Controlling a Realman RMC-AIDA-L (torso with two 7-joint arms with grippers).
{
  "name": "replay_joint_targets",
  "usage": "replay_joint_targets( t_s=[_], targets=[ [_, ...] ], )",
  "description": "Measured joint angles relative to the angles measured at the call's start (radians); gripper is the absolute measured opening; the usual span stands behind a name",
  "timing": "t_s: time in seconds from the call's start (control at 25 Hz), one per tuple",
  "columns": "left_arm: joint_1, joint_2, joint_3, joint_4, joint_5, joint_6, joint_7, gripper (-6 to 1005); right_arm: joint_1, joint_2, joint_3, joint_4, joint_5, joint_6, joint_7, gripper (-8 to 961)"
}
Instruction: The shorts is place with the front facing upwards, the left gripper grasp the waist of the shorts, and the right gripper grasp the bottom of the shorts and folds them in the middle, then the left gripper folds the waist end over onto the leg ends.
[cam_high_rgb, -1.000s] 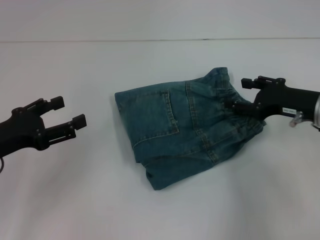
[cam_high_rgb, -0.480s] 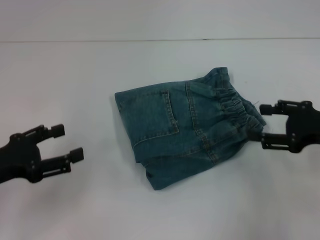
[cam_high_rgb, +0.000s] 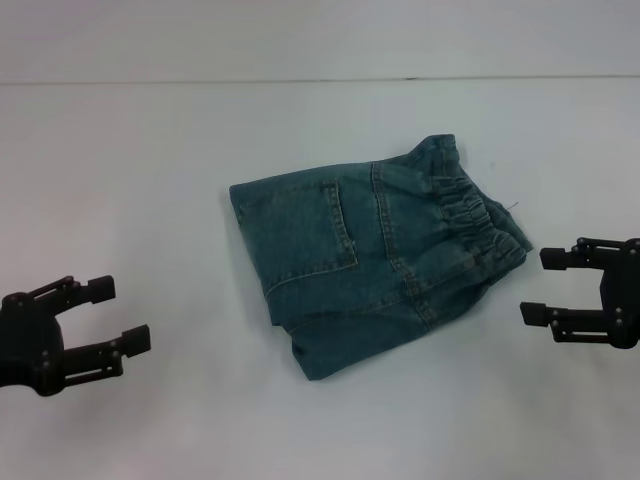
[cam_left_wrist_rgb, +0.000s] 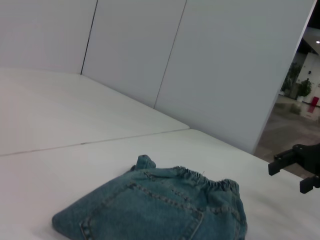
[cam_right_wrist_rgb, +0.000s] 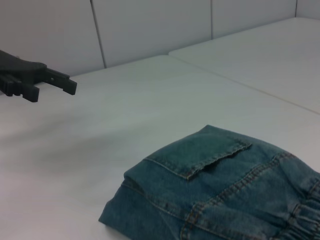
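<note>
While both arms hang clear of cloth, white table carries shorts at its middle, folded into compact bundle, patch pocket facing up. Puckered waist lies on shorts' right side, folded edge on left. Left gripper well left of shorts, near front edge, fingers spread, holding nothing. Right gripper just right of waist, not touching, fingers spread, holding nothing.
</note>
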Motion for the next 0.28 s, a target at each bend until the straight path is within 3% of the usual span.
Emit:
replay_joint_targets(
  t_s=[0.28],
  targets=[
    [-0.001, -0.002, 0.004, -0.002, 0.01, 0.0, 0.001, 901, 0.007, 0.001, 0.001, 0.013, -0.008, 0.002, -0.016, 789]
  ],
)
